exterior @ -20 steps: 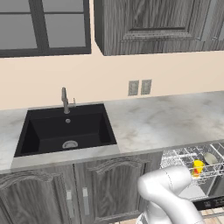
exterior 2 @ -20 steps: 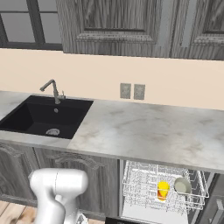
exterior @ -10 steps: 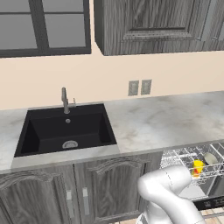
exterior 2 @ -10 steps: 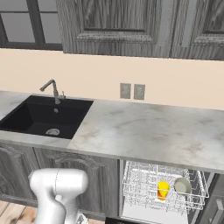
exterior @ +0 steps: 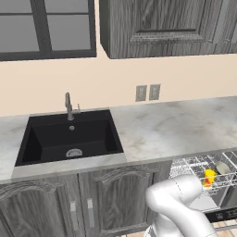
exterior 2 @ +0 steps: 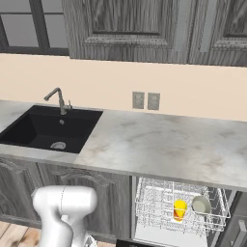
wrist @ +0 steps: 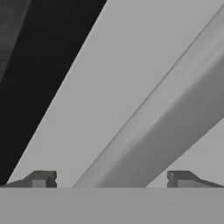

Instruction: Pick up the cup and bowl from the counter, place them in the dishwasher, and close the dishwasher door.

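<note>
The dishwasher door point(wrist: 109, 87), a flat plain grey panel with a dark strip along one edge and a rounded bar running across it, fills the hand view close up, and it should handle as a stiff, fairly heavy hinged slab best pushed near its free edge or by that bar. The tool point(wrist: 111, 179) hangs released, tips spread wide, empty. The cup point(exterior 2: 180, 209) and the bowl point(exterior 2: 201, 205) already sit side by side in the white wire rack point(exterior 2: 159, 202) of the dishwasher point(exterior 2: 181, 212), under the right end of the marbled desk point(exterior 2: 159, 144), whose black sink point(exterior 2: 46, 128) lies at its left below the dark wood cabinets point(exterior 2: 125, 24).

yellow cup point(exterior 2: 179, 209) upright beside grey-olive bowl point(exterior 2: 201, 205), in dishwasher rack point(exterior 2: 154, 205)
</note>
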